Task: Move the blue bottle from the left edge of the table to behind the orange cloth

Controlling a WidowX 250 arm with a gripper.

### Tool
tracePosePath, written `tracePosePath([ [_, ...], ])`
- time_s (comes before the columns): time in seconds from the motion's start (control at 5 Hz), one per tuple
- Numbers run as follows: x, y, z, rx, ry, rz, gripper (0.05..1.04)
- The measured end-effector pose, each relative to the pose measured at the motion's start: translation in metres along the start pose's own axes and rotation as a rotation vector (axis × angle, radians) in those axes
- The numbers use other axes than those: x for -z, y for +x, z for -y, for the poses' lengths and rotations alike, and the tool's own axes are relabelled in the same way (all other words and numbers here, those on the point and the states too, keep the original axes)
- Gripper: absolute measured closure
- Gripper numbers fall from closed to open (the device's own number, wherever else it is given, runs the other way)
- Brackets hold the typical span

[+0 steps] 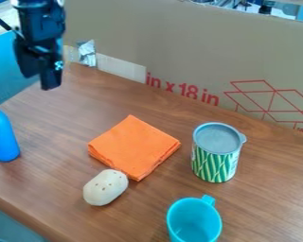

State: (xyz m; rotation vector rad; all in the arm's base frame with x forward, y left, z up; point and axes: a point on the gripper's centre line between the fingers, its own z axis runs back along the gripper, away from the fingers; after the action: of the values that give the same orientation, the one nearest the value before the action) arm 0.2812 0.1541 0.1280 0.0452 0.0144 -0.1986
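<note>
The black gripper [40,80] hangs at the upper left, above the table's back left edge, open with nothing between its fingers. Below and left of it, a blue bottle [2,135] stands at the left edge of the view. A folded orange cloth [134,147] lies mid-table. A pale, potato-like oval [105,187] with small dark spots lies by the cloth's front corner. Right of the cloth stands a green and white patterned can [215,160] with a grey lid. A turquoise cup [194,220] stands upright at the front, its handle at the back.
A cardboard wall [192,52] with red print runs along the back of the wooden table [65,137]. Silver tape [87,53] is stuck on it near the gripper. A blue chair-like surface [5,61] is behind the table at the left. The table's front edge slants across the lower left.
</note>
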Motion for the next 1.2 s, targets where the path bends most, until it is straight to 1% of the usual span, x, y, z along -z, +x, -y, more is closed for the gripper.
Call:
tracePosePath([
  [0.2, 0.001, -0.012, 0.006, 0.048, 0.003, -0.045, 0.083],
  [0.4, -0.005, -0.030, 0.008, 0.072, 0.005, -0.041, 0.083],
  [0.8, -0.009, -0.053, -0.004, 0.029, 0.004, -0.100, 0.082],
  [1.0, -0.009, -0.060, -0.010, 0.012, 0.011, -0.116, 0.083],
  [1.2, -0.008, -0.068, -0.016, 0.030, -0.005, -0.110, 0.082],
])
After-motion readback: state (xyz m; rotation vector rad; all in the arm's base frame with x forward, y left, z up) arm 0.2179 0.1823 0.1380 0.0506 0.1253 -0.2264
